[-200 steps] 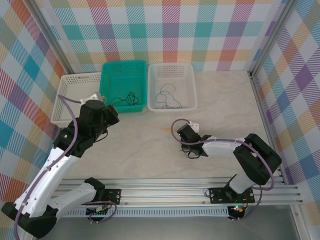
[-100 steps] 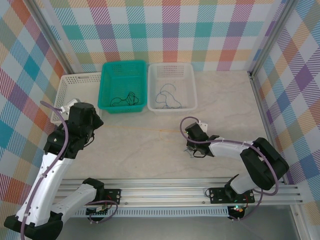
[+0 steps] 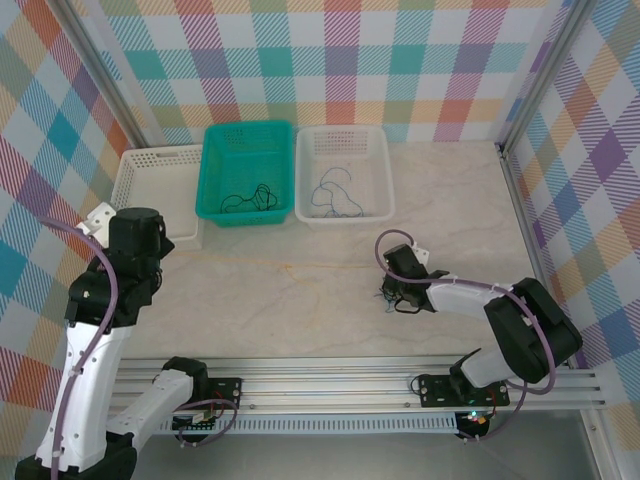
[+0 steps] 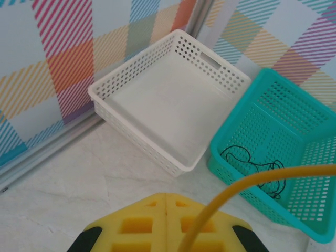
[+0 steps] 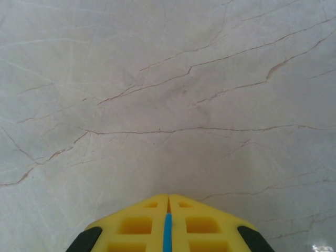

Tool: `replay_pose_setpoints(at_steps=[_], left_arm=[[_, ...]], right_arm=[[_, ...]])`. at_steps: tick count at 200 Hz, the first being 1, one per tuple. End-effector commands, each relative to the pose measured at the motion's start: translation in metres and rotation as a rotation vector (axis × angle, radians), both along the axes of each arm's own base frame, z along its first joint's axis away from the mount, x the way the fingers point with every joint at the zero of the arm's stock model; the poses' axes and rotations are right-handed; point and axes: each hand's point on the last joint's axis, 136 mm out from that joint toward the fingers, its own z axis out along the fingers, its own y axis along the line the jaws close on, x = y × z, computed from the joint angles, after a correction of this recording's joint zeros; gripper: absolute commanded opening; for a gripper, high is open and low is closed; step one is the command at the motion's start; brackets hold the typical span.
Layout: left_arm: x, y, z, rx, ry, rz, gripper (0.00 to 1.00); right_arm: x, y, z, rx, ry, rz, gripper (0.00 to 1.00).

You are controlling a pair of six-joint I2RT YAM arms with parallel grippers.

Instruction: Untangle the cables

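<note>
L gripper is sitting w/ its yellow fingers pressed together, clamping a yellow cable. The cable is coming from the bottom edge of the wrist view, crossing in front of the right-hand finger and arcing up and to the right, over the near corner of the teal basket. R gripper is hanging low over the marble table, fingers likewise closed, nipping a blue cable that is showing as a thin stripe in the seam. In the top view a small dark clump of cables is lying right at the R gripper's tip, touching it; can't tell which strands are in it. Farther back, a loose black cable is curling on the teal basket's floor, well apart from both grippers. Left of it, touching sides, the white basket is standing. On the teal one's right, a 2nd white basket is holding thin dark-bluish strands.
</note>
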Motion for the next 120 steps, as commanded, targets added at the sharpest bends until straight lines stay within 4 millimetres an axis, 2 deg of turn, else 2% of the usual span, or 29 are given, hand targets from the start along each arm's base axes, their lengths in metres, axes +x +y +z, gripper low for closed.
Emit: replay_pose_setpoints(at_steps=[1, 24, 84, 101, 120], left_arm=[[-0.009, 0.016, -0.006, 0.051, 0.049, 0.070, 0.00], [-0.019, 0.036, -0.015, 0.062, 0.078, 0.172, 0.00], [-0.051, 0.084, -0.016, 0.155, 0.133, 0.397, 0.00], [-0.042, 0.078, -0.024, 0.101, 0.122, 0.340, 0.00], [-0.011, 0.048, -0.038, -0.032, 0.086, 0.141, 0.00]], right_arm=[[-0.014, -0.023, -0.017, 0.006, 0.054, -0.096, 0.00], [-0.016, -0.029, -0.016, 0.072, 0.034, -0.154, 0.00], [-0.022, -0.044, -0.016, 0.201, 0.009, -0.318, 0.00], [-0.019, -0.049, -0.007, 0.188, -0.023, -0.324, 0.00], [-0.012, -0.048, 0.009, 0.147, -0.061, -0.261, 0.02]])
